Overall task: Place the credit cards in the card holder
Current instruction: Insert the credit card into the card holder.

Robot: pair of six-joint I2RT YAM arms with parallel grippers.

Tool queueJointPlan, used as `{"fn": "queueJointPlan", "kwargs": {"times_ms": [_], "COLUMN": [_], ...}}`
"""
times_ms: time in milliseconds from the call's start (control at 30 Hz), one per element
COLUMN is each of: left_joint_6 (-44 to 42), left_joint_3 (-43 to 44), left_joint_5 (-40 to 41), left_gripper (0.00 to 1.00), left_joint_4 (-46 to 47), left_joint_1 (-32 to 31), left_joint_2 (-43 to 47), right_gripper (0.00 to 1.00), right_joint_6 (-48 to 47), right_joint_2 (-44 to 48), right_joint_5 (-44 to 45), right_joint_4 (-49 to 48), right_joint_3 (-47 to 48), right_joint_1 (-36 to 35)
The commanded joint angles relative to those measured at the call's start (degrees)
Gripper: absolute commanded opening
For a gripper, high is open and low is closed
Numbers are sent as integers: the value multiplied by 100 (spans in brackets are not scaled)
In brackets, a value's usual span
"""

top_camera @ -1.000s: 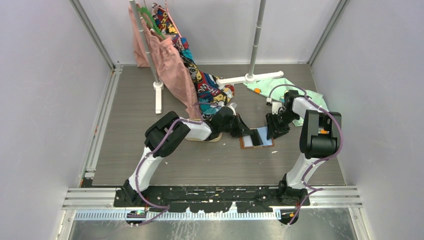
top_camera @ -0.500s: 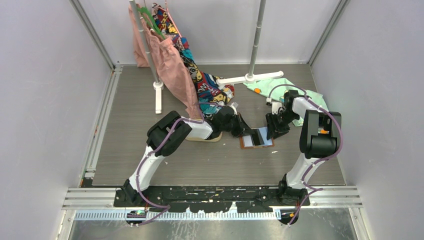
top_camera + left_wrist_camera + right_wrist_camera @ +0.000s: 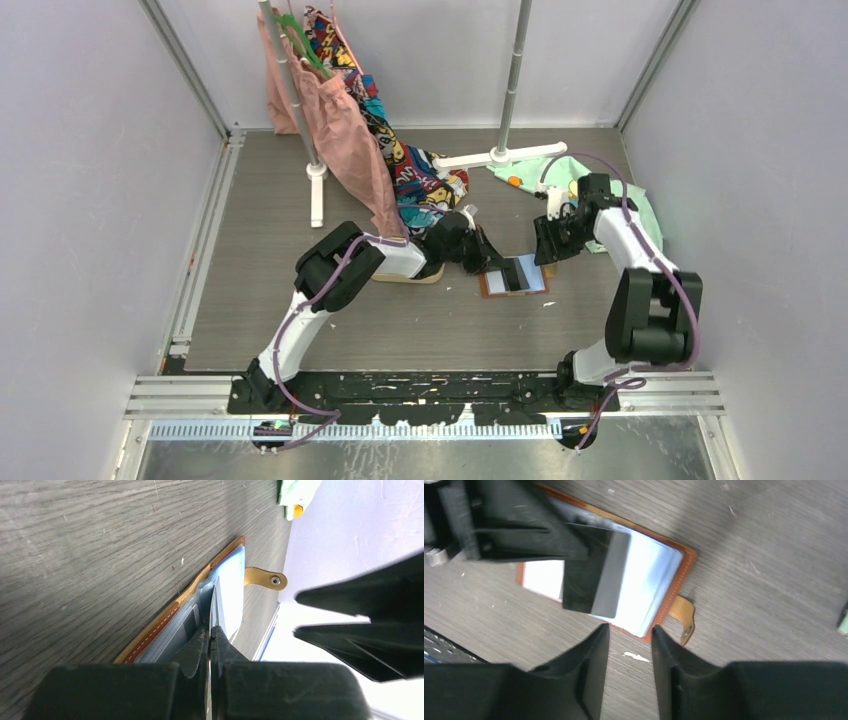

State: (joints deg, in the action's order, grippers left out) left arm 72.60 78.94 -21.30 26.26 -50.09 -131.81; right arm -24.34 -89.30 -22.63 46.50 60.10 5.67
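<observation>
The card holder (image 3: 532, 284) lies open on the table, its tan leather rim (image 3: 686, 565) and clear sleeves facing up, its snap tab (image 3: 682, 618) sticking out. My left gripper (image 3: 492, 263) is shut on a black and grey credit card (image 3: 596, 577), held flat over the sleeves; whether the card's edge is inside a pocket I cannot tell. In the left wrist view the card (image 3: 214, 605) shows edge on between the pressed fingers (image 3: 197, 645). My right gripper (image 3: 630, 628) hangs open and holds nothing, just off the holder's edge near the tab.
A clothes rack (image 3: 300, 110) with a pink garment (image 3: 350, 140) and a patterned one stands at the back left. A green cloth (image 3: 545, 172) lies behind the right gripper. An oval tan tray (image 3: 428, 277) peeks out under the left arm. A white scrap (image 3: 634, 656) lies on the table.
The right arm has swung its elbow out to the right and its gripper has drawn slightly back from the holder, jaws a little narrower. The left arm and card have stayed put.
</observation>
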Motion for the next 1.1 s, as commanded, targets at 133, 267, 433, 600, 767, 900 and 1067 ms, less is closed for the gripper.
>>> {"fn": "queueJointPlan", "kwargs": {"times_ms": [133, 267, 433, 600, 767, 900, 1067], "left_joint_6": [-237, -229, -210, -186, -158, -154, -138], "left_joint_3": [36, 34, 72, 111, 148, 161, 175], "left_joint_5": [-188, -245, -306, -328, -349, -356, -370], "left_gripper": [2, 4, 5, 6, 6, 6, 7], "left_joint_4": [-157, -124, -104, -104, -110, -112, -112], "left_joint_1": [43, 43, 43, 42, 43, 38, 43], "left_joint_2": [-130, -154, -178, -207, -234, -252, -260], "right_gripper": [6, 1, 1, 1, 1, 1, 1], "right_joint_6": [-2604, -3063, -2717, -2611, -2646, -2653, -2751], "right_joint_2": [1515, 1977, 2112, 1954, 1742, 1614, 1446], "right_joint_5": [-1918, -1599, -806, -368, 30, 265, 549], "right_joint_4": [-384, -1206, -2240, -2578, -2730, -2804, -2848], "right_joint_3": [-1143, -1760, -2118, -2225, -2274, -2280, -2304], "right_joint_1": [-798, -1540, -2045, -2251, -2478, -2563, -2647]}}
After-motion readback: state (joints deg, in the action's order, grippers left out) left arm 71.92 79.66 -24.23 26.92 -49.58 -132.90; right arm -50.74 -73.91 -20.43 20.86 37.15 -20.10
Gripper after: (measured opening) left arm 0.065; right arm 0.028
